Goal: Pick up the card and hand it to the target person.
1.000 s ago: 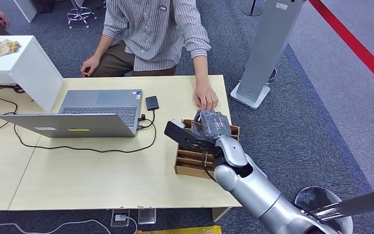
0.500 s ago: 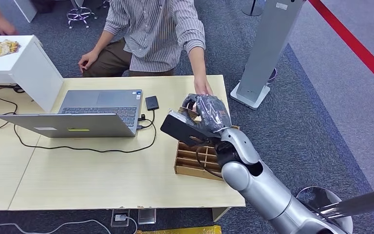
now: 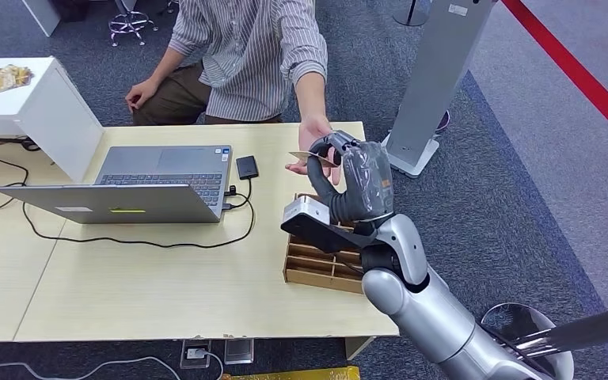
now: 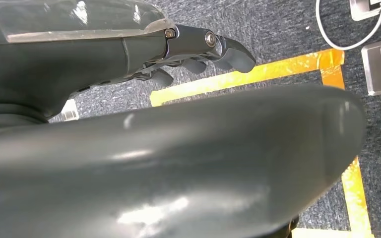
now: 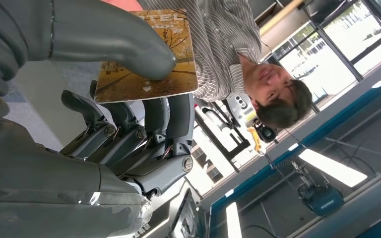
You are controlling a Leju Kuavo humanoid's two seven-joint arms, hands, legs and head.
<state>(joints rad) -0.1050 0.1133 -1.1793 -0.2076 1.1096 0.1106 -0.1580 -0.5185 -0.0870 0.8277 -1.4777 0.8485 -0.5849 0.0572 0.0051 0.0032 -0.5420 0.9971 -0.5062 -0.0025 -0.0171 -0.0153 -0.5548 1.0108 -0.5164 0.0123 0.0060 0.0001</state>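
Card (image 3: pixel 305 155) is being pinched flat between the right hand's (image 3: pixel 356 184) thumb and fingers (image 5: pixel 176 116), up off the bench (image 3: pixel 150 277), at roughly 12 o'clock from the rack (image 3: pixel 324 257). Right wrist view: thumb (image 5: pixel 114 39) is pressing on the printed face of the card (image 5: pixel 151 59) while the fingers are backing it from behind, so most of the card is sticking out free. Looks deliberate, since that leaves an edge for the taker.

Person's hand (image 3: pixel 310 146) is sitting palm-up right under/behind the card, at the bench's far edge; can't tell if it's touching the card yet. Judging by that, handover is the step in hand and the pick is done. Release should probably wait until the person's fingers are closing on it, otherwise the card is dropping onto the bench or into the rack.

Right arm is reaching across the rack from 5 o'clock, wrist turned so the card is standing steeply.

Left hand (image 4: pixel 193 54) is hanging over the floor, fingers loosely curled and apart, holding nothing.

Laptop (image 3: pixel 138 186) is sitting at 9 o'clock of the rack, well apart, out of the way.
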